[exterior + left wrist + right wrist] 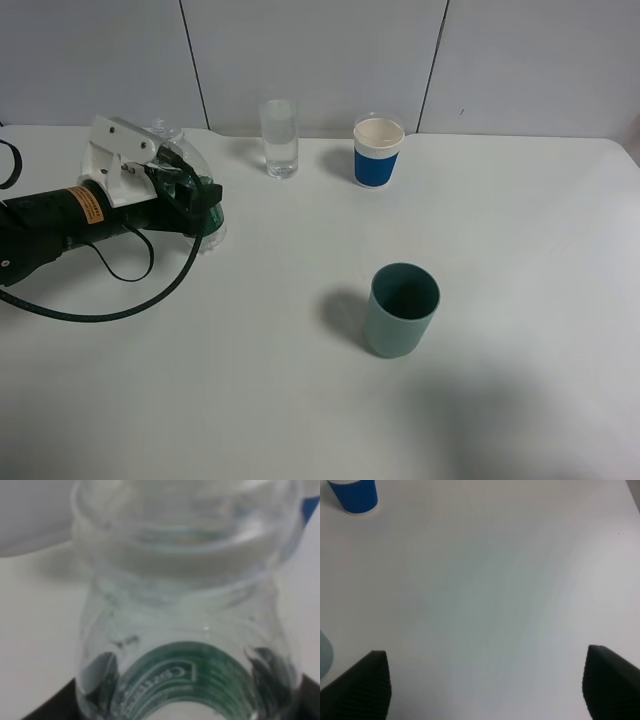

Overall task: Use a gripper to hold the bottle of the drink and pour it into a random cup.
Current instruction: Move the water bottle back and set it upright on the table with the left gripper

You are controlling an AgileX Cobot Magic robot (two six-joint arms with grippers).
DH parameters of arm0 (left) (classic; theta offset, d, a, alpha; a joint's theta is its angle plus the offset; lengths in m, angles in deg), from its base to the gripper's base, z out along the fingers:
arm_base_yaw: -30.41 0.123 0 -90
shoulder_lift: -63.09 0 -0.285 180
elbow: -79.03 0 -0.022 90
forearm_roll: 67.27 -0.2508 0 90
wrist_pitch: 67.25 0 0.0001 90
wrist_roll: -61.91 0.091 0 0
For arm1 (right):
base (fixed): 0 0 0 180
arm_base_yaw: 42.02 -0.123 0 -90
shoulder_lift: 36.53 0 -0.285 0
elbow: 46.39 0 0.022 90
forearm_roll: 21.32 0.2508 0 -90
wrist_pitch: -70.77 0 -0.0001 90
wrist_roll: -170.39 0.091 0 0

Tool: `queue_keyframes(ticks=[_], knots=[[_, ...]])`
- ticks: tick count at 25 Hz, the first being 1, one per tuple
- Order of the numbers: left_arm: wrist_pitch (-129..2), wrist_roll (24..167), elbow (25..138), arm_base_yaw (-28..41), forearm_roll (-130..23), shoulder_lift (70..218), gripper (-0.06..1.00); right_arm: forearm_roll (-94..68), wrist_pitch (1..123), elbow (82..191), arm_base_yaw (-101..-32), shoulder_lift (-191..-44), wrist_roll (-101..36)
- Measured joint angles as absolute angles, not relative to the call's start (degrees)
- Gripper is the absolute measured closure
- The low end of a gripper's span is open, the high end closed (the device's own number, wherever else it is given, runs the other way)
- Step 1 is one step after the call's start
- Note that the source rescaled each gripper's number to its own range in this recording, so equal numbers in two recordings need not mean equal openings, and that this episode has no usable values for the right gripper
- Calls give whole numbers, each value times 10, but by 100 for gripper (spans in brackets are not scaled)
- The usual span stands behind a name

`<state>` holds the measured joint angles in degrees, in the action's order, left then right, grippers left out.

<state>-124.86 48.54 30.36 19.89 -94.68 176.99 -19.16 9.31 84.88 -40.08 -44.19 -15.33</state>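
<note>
While the left gripper (190, 195) stands clamped on the bottle (196, 205), the right gripper's (485, 690) fingers (362, 687) stand apart above the table (495, 590).

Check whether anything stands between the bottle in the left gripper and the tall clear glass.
Nothing visible does. The left gripper is shut on the bottle at the table's left, and bare tabletop runs from there to the glass. The paper cup and green cup stand off to the right.
</note>
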Motion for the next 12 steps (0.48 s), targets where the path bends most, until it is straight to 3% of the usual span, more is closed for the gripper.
queue_keyframes(ticks=[12], knots=[[-1279,531,304,199,-946,1810,91,-192,93,849,-401,-442,-153]])
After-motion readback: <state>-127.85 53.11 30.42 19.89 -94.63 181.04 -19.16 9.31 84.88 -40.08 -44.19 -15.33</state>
